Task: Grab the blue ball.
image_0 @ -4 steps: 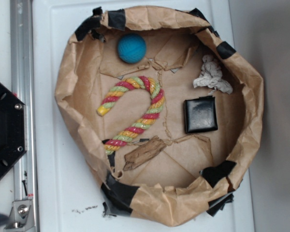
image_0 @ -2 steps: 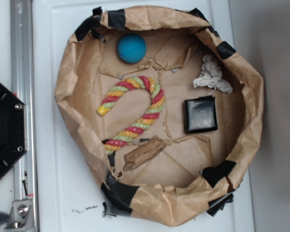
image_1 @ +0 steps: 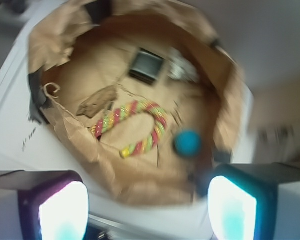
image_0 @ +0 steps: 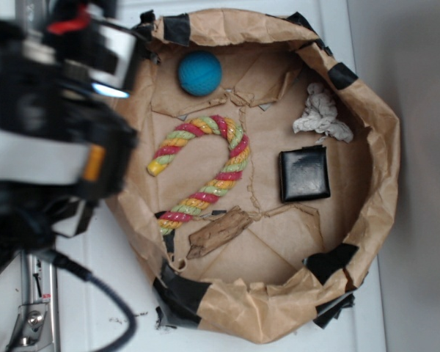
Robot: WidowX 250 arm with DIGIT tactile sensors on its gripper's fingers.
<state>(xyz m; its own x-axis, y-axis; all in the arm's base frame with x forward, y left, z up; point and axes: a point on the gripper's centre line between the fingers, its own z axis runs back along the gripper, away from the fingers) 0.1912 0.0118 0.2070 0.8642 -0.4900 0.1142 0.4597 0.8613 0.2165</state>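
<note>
Inside the paper-lined basket (image_0: pixel 385 154), the blue ball (image_0: pixel 200 73) lies ungrasped; the end effector (image_1: pixel 147 202), fingers spread and empty, is well apart; approach and grasp remain.

The blue ball (image_0: pixel 200 73) lies on bare paper near the raised rim of the brown paper nest (image_0: pixel 385 139), open from above. The striped rope (image_0: pixel 205 165) curves nearby, apart from it. The black square pad (image_0: pixel 304 174), crumpled white wad (image_0: pixel 321 114) and cardboard scrap (image_0: pixel 218 232) lie well apart.
</note>
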